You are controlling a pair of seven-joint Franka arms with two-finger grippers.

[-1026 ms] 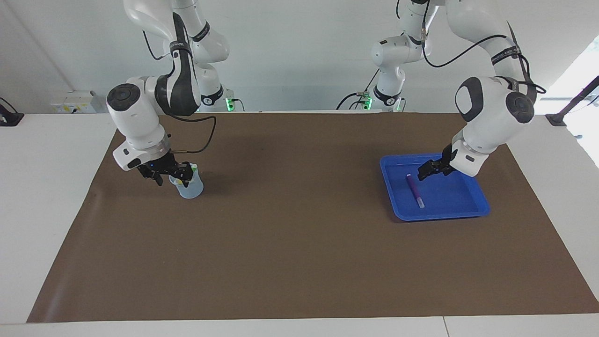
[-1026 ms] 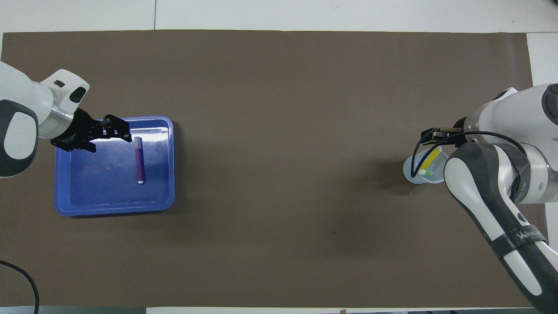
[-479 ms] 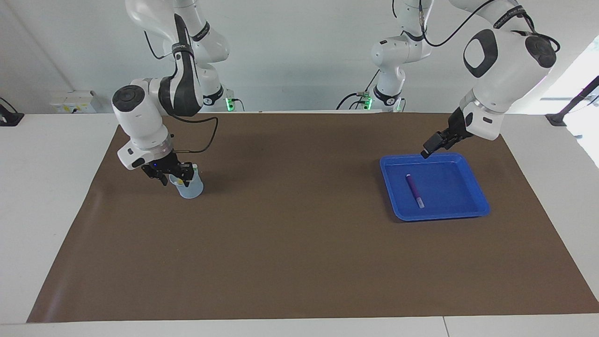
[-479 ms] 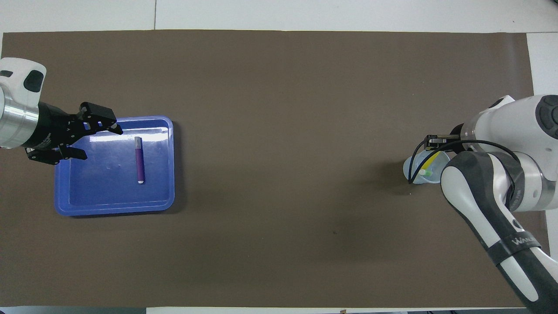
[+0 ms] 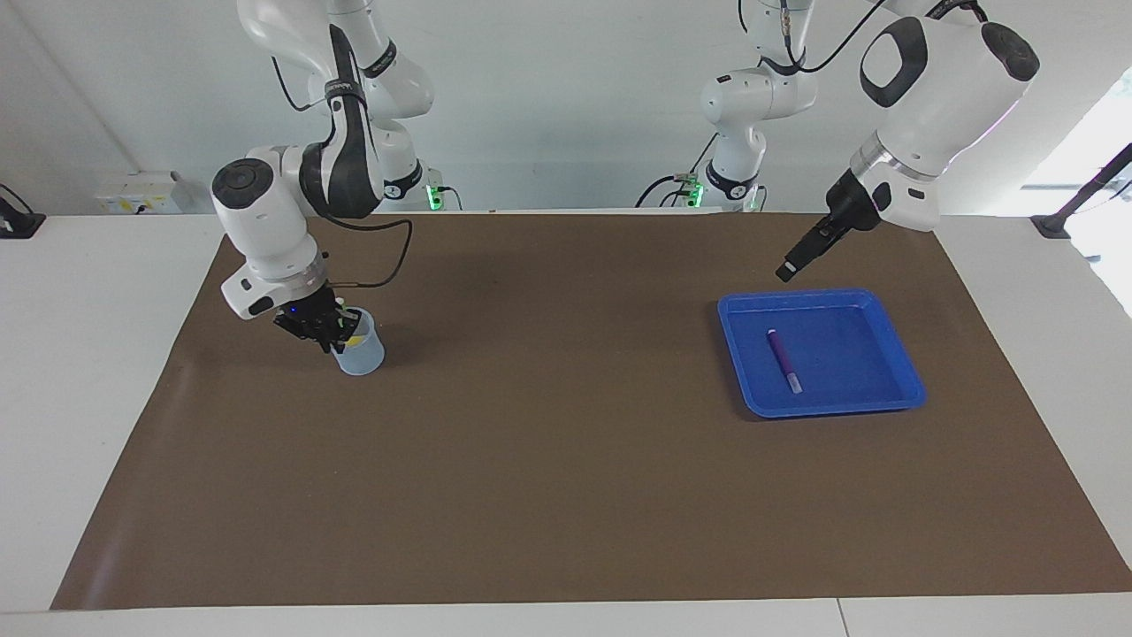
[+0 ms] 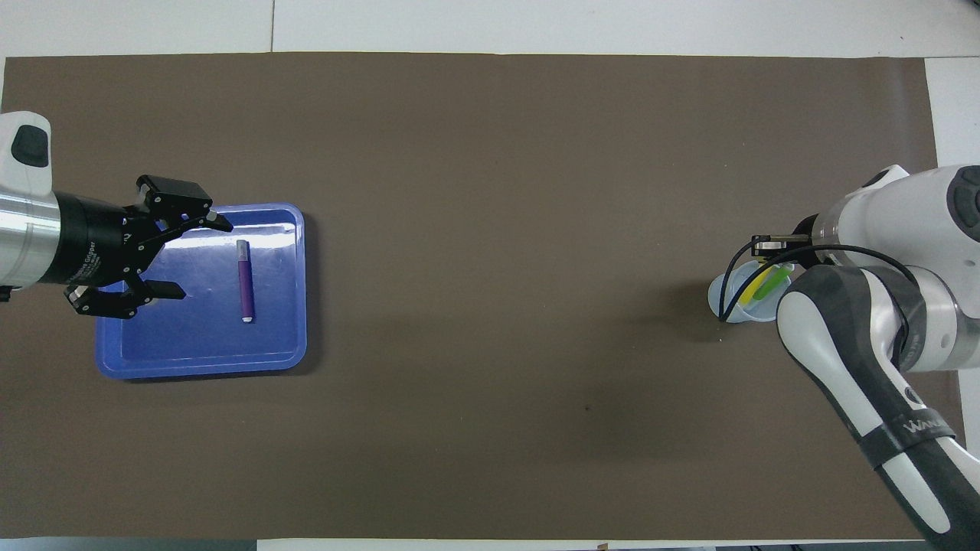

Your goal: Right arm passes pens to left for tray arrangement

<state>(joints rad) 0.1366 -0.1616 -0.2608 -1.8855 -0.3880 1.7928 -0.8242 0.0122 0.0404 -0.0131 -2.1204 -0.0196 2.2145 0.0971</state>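
Purple pen (image 5: 783, 360) lies in the tray (image 5: 902, 376); I see left gripper (image 5: 786, 269) spread wide above it, right gripper (image 5: 332, 334) clamped on a pen at the cup's rim.

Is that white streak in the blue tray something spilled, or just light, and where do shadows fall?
In the overhead view, the white streak on the blue tray beside the purple pen is glare from lighting; in the facing view the tray shows no such glare, and a soft shadow lies on the mat beside the cup.
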